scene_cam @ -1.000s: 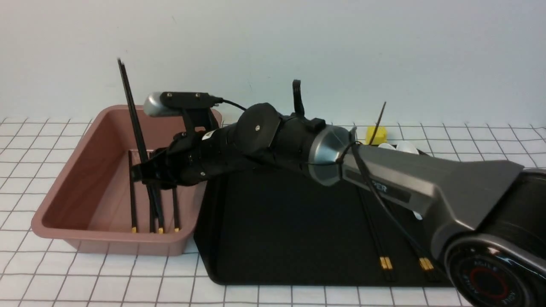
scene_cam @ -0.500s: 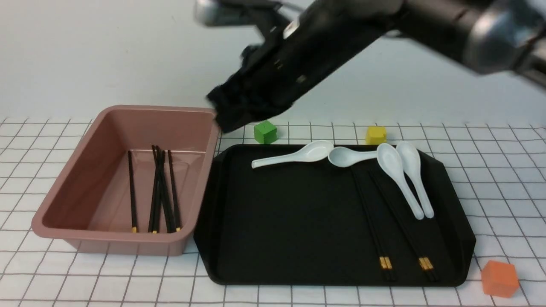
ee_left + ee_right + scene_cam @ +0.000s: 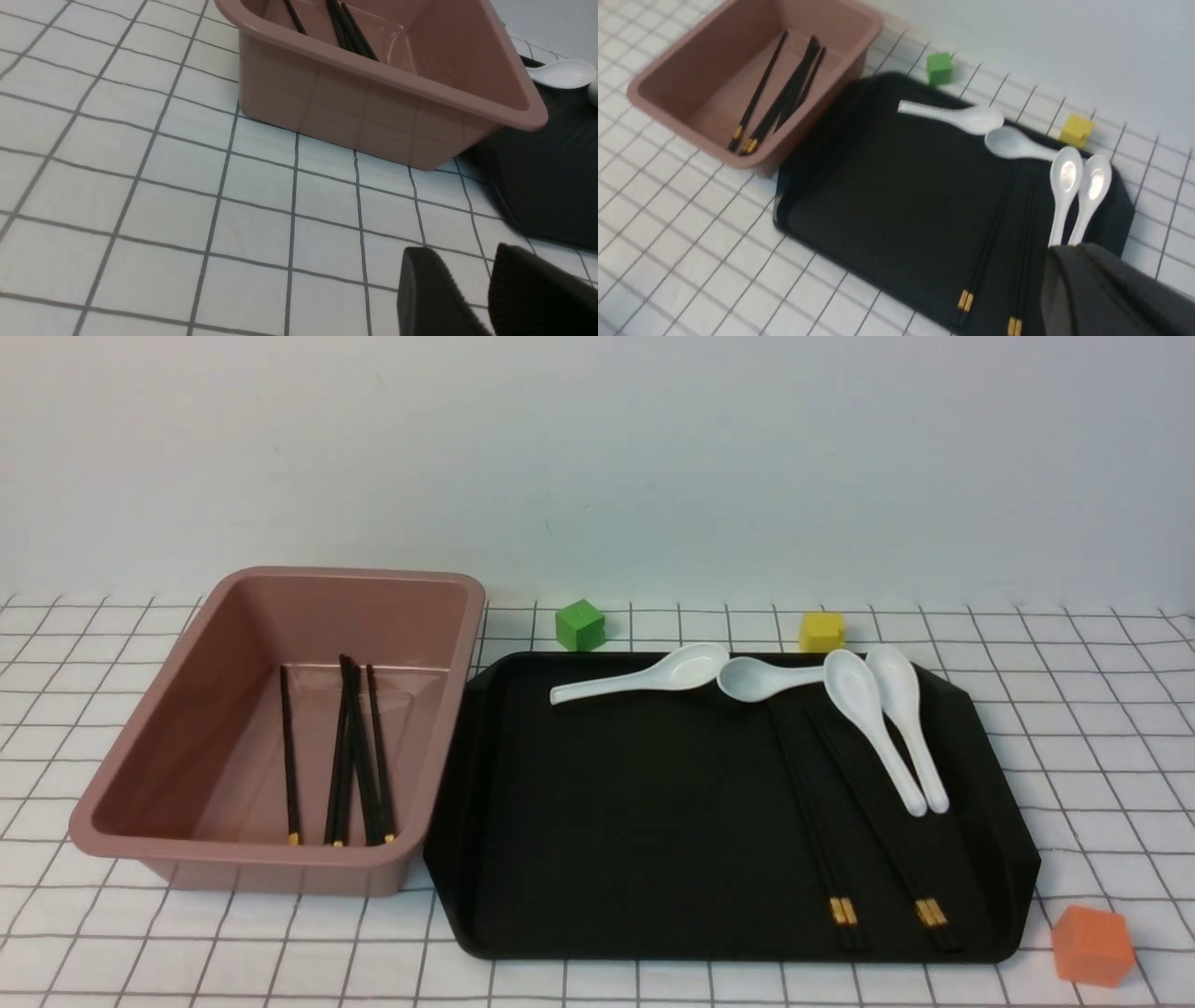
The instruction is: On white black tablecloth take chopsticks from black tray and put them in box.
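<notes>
My left tool hangs low over the gridded tablecloth near the pink box, fingers parted with nothing between them. My right tool sits above the black tray, pinched closed and empty. Several chopsticks lie in the box. Two more pairs lie on the tray's right half, their far ends by the white soup spoons.

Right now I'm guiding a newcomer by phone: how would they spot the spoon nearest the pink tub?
Start at the black tray beside the pink tub. Four white spoons lie along its far edge; take the leftmost spoon, the only one whose handle points toward the tub.
</notes>
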{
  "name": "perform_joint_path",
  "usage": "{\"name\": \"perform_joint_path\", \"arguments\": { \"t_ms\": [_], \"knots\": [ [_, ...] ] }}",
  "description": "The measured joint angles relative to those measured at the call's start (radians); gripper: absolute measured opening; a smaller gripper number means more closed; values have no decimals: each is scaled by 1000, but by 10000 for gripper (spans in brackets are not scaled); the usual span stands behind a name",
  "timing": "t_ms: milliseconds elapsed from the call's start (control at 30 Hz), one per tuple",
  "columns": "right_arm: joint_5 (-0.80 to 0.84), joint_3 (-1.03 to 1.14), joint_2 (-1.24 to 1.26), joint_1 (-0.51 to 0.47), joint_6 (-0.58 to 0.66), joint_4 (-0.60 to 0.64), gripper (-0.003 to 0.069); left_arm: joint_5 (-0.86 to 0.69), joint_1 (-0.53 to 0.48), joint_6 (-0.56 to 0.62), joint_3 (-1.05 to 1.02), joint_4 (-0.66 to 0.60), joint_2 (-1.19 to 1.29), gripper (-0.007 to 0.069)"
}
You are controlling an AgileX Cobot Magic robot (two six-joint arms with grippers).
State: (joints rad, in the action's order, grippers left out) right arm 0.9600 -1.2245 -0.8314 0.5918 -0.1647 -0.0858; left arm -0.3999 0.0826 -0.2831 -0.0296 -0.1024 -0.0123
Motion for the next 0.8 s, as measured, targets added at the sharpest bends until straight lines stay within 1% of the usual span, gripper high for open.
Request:
{"name": "perform_joint_path", "arguments": {
  "t_ms": [67,100,133,233,367,500,800],
  "knots": [
    [-256,271,178,0,-54,-37,-2,0,0,0,0,0,0,221],
    [-345,340,232,0,-78,-47,-2,0,0,0,0,0,0,222],
    [-460,485,303,0,-119,-58,-2,0,0,0,0,0,0,223],
    [-629,681,418,0,-209,-96,-2,0,0,0,0,0,0,229],
    [-701,781,482,0,-253,-171,0,0,0,0,0,0,0,234],
    [-708,792,485,0,-262,-231,1,0,0,0,0,0,0,237],
    [-704,792,490,0,-265,-249,8,0,0,0,0,0,0,238]
  ]
}}
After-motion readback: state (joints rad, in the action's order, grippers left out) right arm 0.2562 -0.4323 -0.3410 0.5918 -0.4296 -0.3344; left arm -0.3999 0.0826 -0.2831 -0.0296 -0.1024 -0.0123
